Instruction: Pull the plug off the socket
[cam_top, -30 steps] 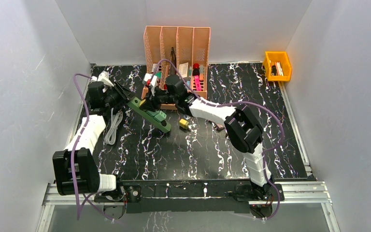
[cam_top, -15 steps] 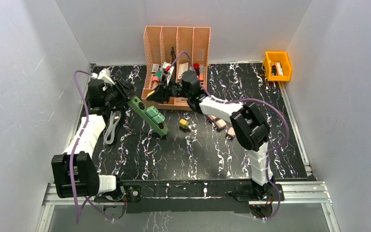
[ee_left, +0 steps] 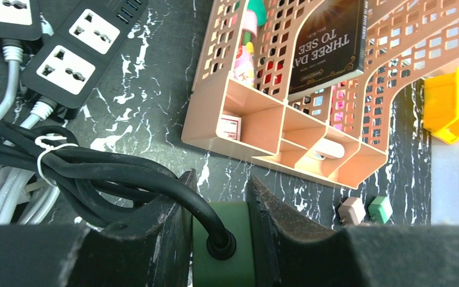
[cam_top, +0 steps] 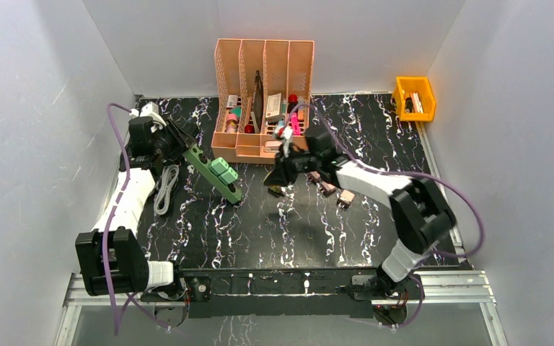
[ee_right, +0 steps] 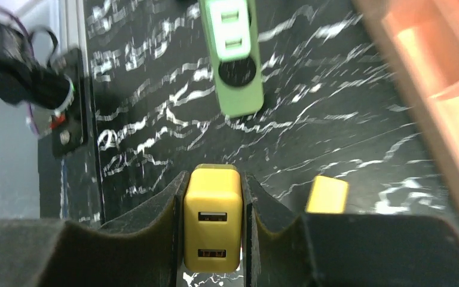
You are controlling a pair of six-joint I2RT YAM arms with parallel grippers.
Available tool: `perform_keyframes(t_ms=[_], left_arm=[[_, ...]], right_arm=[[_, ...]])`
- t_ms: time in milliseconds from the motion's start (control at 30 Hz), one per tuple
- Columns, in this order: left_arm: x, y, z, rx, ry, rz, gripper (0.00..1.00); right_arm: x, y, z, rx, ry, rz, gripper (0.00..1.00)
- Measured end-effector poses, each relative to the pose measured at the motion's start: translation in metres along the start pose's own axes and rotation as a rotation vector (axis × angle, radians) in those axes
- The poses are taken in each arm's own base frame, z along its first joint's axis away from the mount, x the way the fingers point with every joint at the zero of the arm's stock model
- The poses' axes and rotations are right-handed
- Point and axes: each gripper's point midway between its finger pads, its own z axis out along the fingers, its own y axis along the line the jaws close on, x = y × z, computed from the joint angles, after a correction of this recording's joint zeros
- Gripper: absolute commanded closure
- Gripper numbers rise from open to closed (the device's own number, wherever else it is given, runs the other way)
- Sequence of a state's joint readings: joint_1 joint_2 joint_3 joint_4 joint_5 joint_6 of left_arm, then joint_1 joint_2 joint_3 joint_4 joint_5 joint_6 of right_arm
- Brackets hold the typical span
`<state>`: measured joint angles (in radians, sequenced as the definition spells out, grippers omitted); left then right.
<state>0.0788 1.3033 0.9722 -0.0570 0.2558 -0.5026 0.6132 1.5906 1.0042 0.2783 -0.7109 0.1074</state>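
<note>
My left gripper [ee_left: 220, 182] is shut on the cable end of the green socket strip [ee_left: 224, 257], which it holds near the left wall [cam_top: 216, 176]. Two light green plugs [cam_top: 222, 169] sit in the strip, and one round socket [ee_right: 237, 70] below them is bare. My right gripper [ee_right: 213, 179] is shut on a yellow plug [ee_right: 212, 227] with two USB ports. It hovers right of the strip's free end [cam_top: 278, 175], apart from it. A second yellow plug [ee_right: 327, 194] lies on the table just beside it.
A peach file organizer [cam_top: 263, 86] stands at the back, close behind both grippers. Black power strips [ee_left: 77, 48] and bundled cables [cam_top: 164, 189] lie at the left. Loose pink plugs [cam_top: 335, 193] lie to the right. A yellow bin [cam_top: 413, 97] sits at back right.
My right gripper has swung from the green strip, past the organizer's front, to the right and nearer, carrying the yellow plug. The left gripper and strip shifted slightly left.
</note>
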Motion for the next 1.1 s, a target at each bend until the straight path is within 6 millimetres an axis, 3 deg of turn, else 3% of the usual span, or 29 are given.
perform_keyframes(t_ms=[33, 133, 233, 300, 333, 367, 400, 433, 667, 767, 867, 933, 967, 1100], left_arm=[[-0.001, 0.002, -0.001, -0.016, -0.002, 0.0, 1.0], [-0.005, 0.01, -0.002, -0.065, -0.012, 0.004, 1.0], [-0.013, 0.021, -0.005, -0.126, -0.036, 0.014, 1.0], [-0.015, 0.027, -0.007, -0.151, -0.046, 0.016, 1.0], [-0.016, 0.028, -0.007, -0.159, -0.049, 0.016, 1.0], [-0.016, 0.03, -0.008, -0.165, -0.05, 0.014, 1.0], [-0.017, 0.03, -0.008, -0.167, -0.051, 0.013, 1.0], [-0.017, 0.031, -0.008, -0.169, -0.052, 0.014, 1.0], [-0.017, 0.031, -0.008, -0.17, -0.052, 0.013, 1.0], [-0.017, 0.031, -0.008, -0.17, -0.052, 0.013, 1.0], [-0.017, 0.031, -0.008, -0.17, -0.052, 0.013, 1.0], [-0.017, 0.031, -0.008, -0.17, -0.052, 0.013, 1.0], [-0.017, 0.031, -0.008, -0.17, -0.053, 0.013, 1.0], [-0.017, 0.031, -0.008, -0.169, -0.052, 0.013, 1.0]], right_arm=[[0.028, 0.001, 0.011, -0.022, 0.096, 0.018, 1.0], [0.077, -0.001, 0.042, -0.094, 0.285, 0.069, 1.0], [0.109, -0.002, 0.061, -0.159, 0.409, 0.092, 0.96], [0.117, -0.006, 0.069, -0.201, 0.484, 0.11, 0.85], [0.117, -0.009, 0.074, -0.212, 0.499, 0.104, 0.74], [0.114, -0.014, 0.079, -0.219, 0.513, 0.096, 0.5], [0.112, -0.018, 0.083, -0.221, 0.526, 0.084, 0.16], [0.109, -0.022, 0.086, -0.218, 0.535, 0.072, 0.03], [0.098, -0.044, 0.084, -0.089, 0.541, -0.02, 0.02], [0.086, -0.048, 0.071, 0.022, 0.464, -0.058, 0.02], [0.064, -0.046, 0.045, 0.146, 0.341, -0.089, 0.03], [0.04, -0.048, 0.029, 0.239, 0.253, -0.106, 0.06], [0.018, -0.054, 0.021, 0.309, 0.185, -0.117, 0.09], [0.003, -0.069, 0.014, 0.413, 0.138, -0.11, 0.14]])
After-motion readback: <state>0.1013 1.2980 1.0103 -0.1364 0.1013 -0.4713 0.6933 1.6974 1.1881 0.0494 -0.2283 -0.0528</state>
